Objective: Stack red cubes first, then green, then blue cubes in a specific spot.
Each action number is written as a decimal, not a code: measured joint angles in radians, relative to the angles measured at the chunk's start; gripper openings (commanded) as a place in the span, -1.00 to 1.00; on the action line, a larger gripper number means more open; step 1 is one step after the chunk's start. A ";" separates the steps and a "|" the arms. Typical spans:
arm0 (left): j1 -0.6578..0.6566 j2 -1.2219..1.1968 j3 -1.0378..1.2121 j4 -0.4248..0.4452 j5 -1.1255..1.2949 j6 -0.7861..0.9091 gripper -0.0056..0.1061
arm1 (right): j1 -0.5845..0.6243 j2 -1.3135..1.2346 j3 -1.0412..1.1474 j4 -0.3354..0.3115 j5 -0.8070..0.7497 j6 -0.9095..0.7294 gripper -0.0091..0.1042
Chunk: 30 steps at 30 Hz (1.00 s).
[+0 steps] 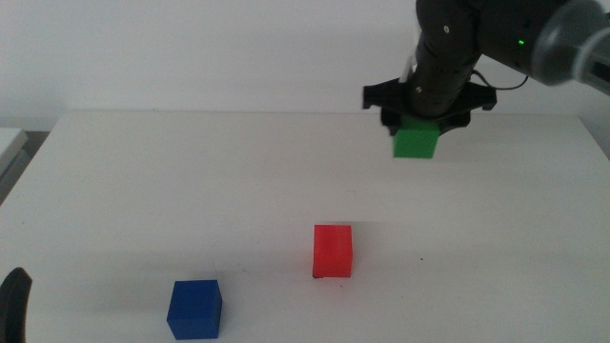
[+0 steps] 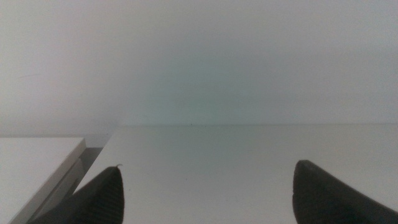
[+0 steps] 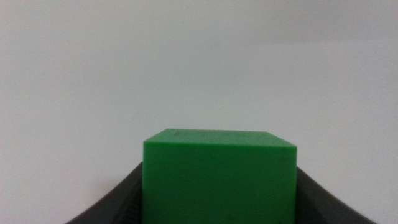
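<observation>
Above the table's far right, the right gripper clamped the green cube.
Red cube stood mid-table; left gripper gaped.

Flat matte white rectangular tabletop is filling most of the middle view, far edge running across at 12 o'clock. Plain pale grey-white wall is standing behind it. Second white surface is sitting just beside the table at 9 o'clock, dark gap between. Soft even light is casting faint shadows.
</observation>
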 measured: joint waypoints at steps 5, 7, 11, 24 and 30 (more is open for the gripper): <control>0.000 0.000 0.000 0.000 0.000 0.000 0.73 | 0.128 -0.100 0.113 -0.007 -0.014 0.063 -0.61; 0.000 0.000 0.000 0.000 0.000 0.000 0.73 | 0.174 -0.100 0.122 -0.007 -0.016 0.083 -0.61; 0.000 0.000 0.000 0.000 0.000 0.000 0.73 | 0.243 -0.081 0.127 -0.007 -0.023 0.147 -0.61; 0.000 0.000 0.000 0.000 0.000 0.000 0.73 | 0.331 -0.013 0.188 -0.057 -0.052 0.305 -0.61; 0.000 0.000 0.000 0.000 0.000 0.000 0.73 | 0.331 -0.012 0.213 -0.069 -0.085 0.319 -0.61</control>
